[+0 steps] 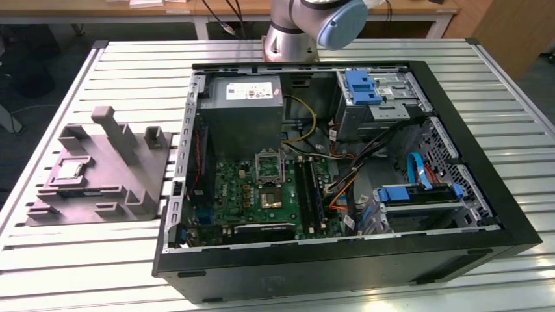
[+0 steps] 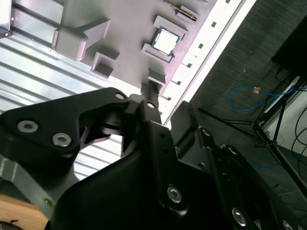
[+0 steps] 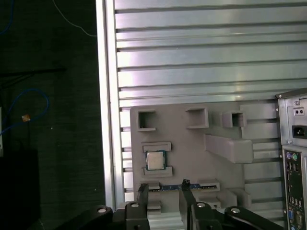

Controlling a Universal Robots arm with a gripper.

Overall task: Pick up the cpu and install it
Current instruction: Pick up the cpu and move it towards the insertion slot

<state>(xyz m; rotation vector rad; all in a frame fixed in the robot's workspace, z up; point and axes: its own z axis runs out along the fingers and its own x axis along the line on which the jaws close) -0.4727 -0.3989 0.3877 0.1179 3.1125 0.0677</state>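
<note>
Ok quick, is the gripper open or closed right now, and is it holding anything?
Gripper: open, holding nothing; the cpu lies in the grey tray.

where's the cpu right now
The small square silvery cpu sits in a recess of the grey moulded tray, on the exterior view's left, beside the open black computer case.

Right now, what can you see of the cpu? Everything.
The cpu is a small, flat square chip with a pale silvery metal top and a thin dark edge. It lies flat, top up, seated in a raised square pocket of the grey tray, on the slatted table beside the open computer case. Nothing grips it; the open tool is near but apart.
</note>
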